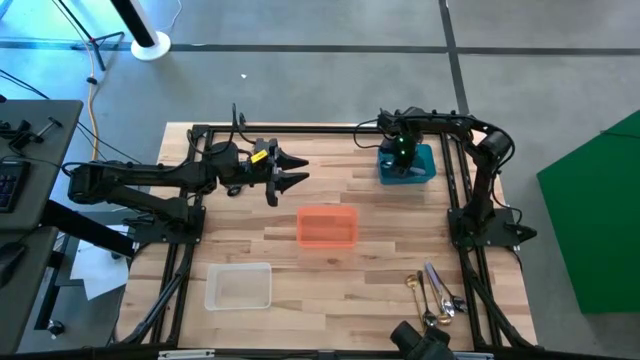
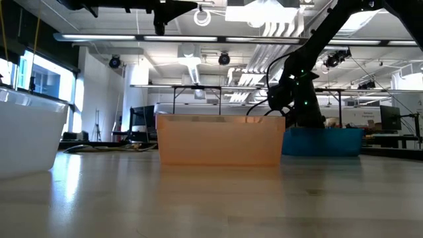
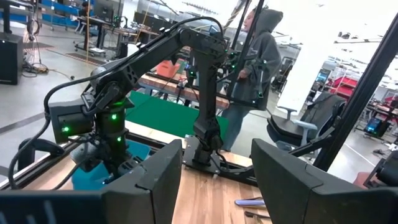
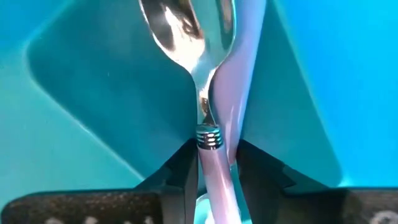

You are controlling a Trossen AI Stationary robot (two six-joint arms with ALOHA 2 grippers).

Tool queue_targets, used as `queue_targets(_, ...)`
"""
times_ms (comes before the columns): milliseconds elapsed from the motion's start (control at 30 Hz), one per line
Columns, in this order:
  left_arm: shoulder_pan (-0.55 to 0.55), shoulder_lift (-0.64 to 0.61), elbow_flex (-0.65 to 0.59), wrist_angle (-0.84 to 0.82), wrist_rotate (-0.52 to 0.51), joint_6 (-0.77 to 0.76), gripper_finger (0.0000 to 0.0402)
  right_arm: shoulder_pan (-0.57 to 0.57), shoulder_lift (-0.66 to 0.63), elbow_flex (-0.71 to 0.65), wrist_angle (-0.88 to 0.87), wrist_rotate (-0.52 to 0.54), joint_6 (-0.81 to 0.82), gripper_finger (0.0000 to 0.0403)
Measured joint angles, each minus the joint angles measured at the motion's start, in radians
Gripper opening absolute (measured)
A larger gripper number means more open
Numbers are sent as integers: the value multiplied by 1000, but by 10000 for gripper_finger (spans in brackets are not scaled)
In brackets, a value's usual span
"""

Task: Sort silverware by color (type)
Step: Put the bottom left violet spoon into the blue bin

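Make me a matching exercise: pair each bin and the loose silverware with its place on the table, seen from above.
Things:
1. blue bin
2. orange bin
3. clear bin
4. loose silverware

Places:
A. table's middle
B. picture's lower left
C. under the right gripper
D. picture's lower right

Pairs: 1-C, 2-A, 3-B, 4-D

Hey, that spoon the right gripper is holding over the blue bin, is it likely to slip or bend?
Probably stiff: the spoon runs straight between the right gripper fingers over the blue bin. Its glossy bowl and smooth pale handle look slippery, so it may slide once the jaws loosen. It appears thin, so likely light.
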Motion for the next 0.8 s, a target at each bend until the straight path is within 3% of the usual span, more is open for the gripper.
queue_targets(567,0,0,0,0,1,-31,181,0,-1,0,-4,-17,0,100)
queue_targets(800,0,0,0,0,2,-30,181,0,-1,0,-4,-11,-4,154)
